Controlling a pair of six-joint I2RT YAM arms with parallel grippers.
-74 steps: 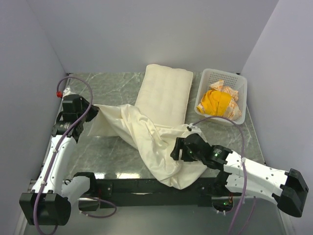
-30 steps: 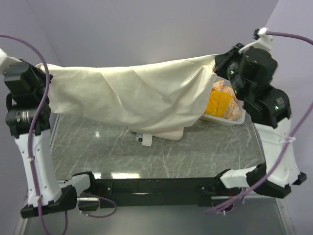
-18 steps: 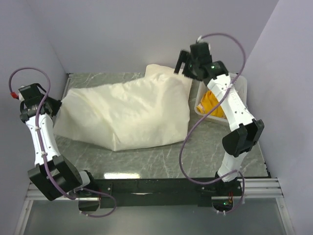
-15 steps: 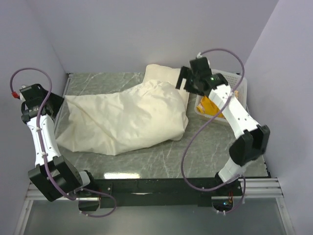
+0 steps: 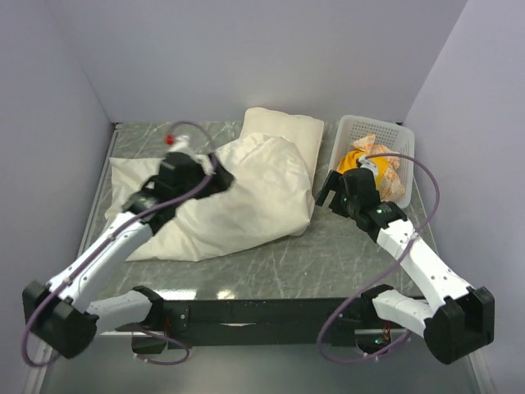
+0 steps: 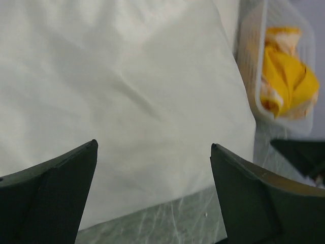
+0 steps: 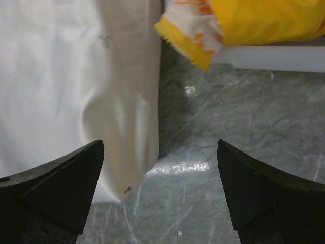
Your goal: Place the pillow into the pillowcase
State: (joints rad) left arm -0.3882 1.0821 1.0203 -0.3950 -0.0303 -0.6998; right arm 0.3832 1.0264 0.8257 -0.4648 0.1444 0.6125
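The limp cream pillowcase [image 5: 230, 205] lies spread over the table's left and middle, draped over the near part of the plump pillow [image 5: 283, 130], whose far end shows at the back. My left gripper [image 5: 220, 177] hovers open above the pillowcase's top. In the left wrist view only cloth [image 6: 127, 86] and bare table lie between its fingers [image 6: 51, 193]. My right gripper [image 5: 328, 195] is open just right of the pillowcase's right edge [image 7: 127, 101], over bare table, with nothing between its fingers [image 7: 56, 183].
A white mesh basket [image 5: 402, 144] stands at the back right with an orange-yellow cloth [image 5: 361, 168] in it, close behind my right gripper. The same basket [image 6: 254, 96] and the yellow cloth [image 7: 254, 20] appear in the wrist views. The grey marbled table [image 5: 271, 263] has walls on three sides.
Both grippers opened and let go of the pillowcase, which dropped from a raised stretch onto the pillow and table. Both arms came down and in toward the middle.
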